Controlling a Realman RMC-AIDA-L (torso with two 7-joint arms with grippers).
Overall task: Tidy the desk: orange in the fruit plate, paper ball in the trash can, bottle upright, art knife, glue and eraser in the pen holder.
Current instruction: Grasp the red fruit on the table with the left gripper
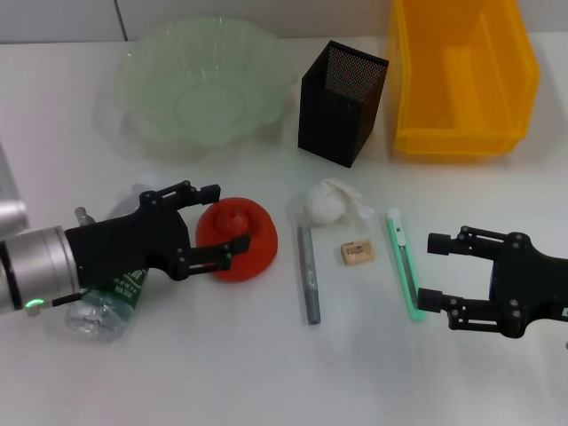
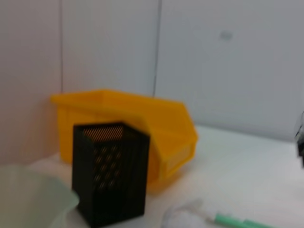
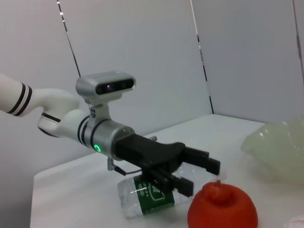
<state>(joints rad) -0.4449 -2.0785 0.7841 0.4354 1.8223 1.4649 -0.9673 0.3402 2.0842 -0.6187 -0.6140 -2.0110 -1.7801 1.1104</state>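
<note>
The black left gripper (image 1: 216,224) hangs spread at the orange-red wrinkled orange (image 1: 240,237), a clear plastic bottle (image 1: 108,300) lying under its arm. The black right gripper (image 1: 432,272) gapes beside the green art knife (image 1: 404,264).

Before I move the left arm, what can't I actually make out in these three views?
- Bottle: head view, mostly hidden under the left gripper; cap unseen.
- Whether the fingers touch the orange: unclear in head and right wrist views.
- Pen holder interior: hidden by its mesh walls.
- Eraser print: too small.
</note>
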